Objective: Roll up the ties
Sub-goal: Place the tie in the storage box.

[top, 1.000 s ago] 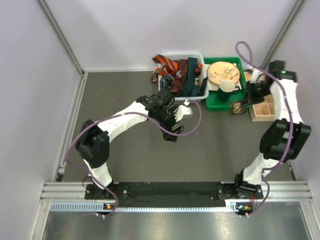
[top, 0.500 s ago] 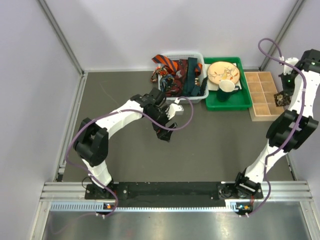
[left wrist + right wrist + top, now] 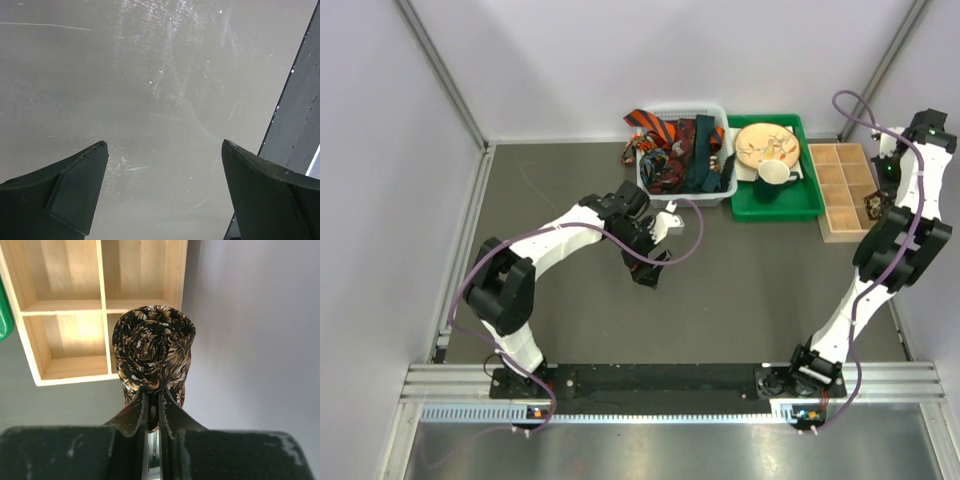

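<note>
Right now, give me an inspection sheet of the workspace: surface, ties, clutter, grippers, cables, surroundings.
Surface: dark grey table top, fine scratches.
Job's things: one rolled brown-black patterned fabric tie; unrolled mixed-pattern ties heaped in the white plastic mesh basket.
Clutter: green plastic tray holding a round tan plate and a dark green mug; wooden compartment box.
Grippers: left gripper open, empty; right gripper shut on the rolled tie, by the box's corner.
Cables: purple cables loop along both arms; no snag seen.
Surroundings: pale walls, aluminium rail.
</note>
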### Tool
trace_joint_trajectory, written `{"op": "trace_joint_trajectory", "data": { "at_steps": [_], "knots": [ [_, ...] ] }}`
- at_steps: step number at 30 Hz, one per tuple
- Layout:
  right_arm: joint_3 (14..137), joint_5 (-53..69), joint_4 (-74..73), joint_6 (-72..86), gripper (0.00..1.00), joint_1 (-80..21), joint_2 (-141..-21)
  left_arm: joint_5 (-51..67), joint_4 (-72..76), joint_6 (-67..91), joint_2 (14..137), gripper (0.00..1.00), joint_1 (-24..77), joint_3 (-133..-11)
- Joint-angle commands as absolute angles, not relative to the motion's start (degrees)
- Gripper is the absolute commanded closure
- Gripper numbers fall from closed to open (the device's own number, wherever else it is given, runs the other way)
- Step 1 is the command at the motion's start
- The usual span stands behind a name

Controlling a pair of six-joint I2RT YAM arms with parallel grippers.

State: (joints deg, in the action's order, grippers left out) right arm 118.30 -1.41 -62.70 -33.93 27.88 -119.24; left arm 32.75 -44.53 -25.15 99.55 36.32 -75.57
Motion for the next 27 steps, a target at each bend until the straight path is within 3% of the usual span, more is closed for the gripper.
{"op": "trace_joint_trajectory", "data": {
  "at_steps": [1,15,22,27],
  "knots": [
    [121.11,-0.97,-60.82,-33.31,1.00,28.21,-121.81,33.92,-42.98,-24.43,96.33,0.01,36.30,-74.97],
    [121.11,-2.46,-60.03,-33.22,1.00,28.21,-129.20,34.36,-41.93,-24.17,95.63,0.01,36.21,-73.13],
    [117.25,-0.70,-60.47,-33.75,1.00,28.21,-121.03,34.89,-41.22,-23.91,95.36,0.01,36.21,-71.81],
    [121.37,-1.14,-63.72,-33.40,1.00,28.21,-121.46,35.33,-41.04,-23.82,95.27,0.01,36.21,-72.07]
  ]
}}
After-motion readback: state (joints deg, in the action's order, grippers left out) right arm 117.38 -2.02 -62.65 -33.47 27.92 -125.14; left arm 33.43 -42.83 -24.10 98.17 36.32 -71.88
